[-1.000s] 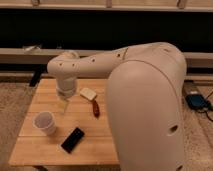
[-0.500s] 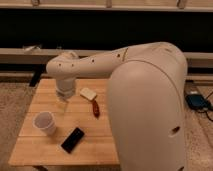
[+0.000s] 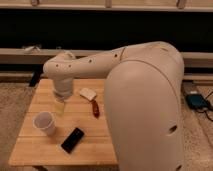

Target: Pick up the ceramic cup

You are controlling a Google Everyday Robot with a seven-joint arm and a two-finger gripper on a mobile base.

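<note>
Ceramic cup [image 3: 44,122]: white, upright, front-left on the wooden table [image 3: 35,150], ungrasped; gripper [image 3: 61,107] hangs just behind-right of it, its opening impossible to tell; step judged approach, next needing descent around the rim.

Looks like a robot test room in a lab or office. Shown by a big white robot arm [image 3: 145,95] with its gripper [image 3: 60,106] hanging over a small wooden table [image 3: 42,150], a speckled floor [image 3: 14,107], a long dark wall [image 3: 100,30] and a blue box [image 3: 196,100] with a cord [image 3: 208,113] on the floor.
</note>
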